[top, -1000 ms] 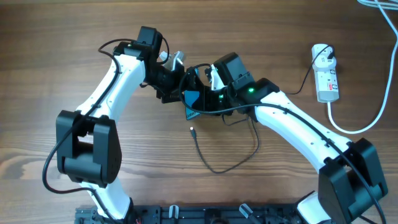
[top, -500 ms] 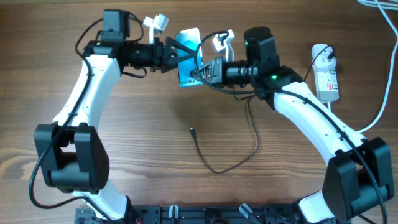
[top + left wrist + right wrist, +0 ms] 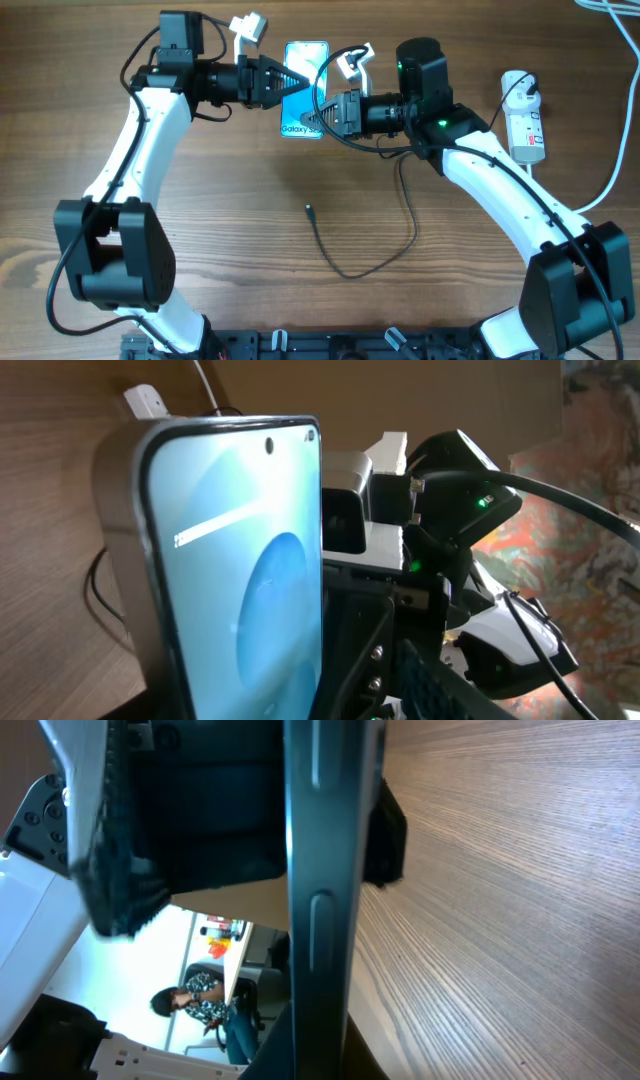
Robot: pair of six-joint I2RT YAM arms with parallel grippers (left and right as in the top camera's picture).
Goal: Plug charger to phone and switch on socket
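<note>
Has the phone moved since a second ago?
Yes. The phone has gone up the overhead image, farther from the charger's loose connector, which stayed put.

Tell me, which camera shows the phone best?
The overhead view: nearly the whole phone shows, blue-green screen up, with writing at its lower end. The left wrist view shows only part of the screen, very close. The right wrist view shows just its thin dark edge.

Within last second my right gripper (image 3: 322,112) carried phone (image 3: 304,65) toward far table (image 3: 220,250) edge; phone rolled from tilted to screen-up.
</note>
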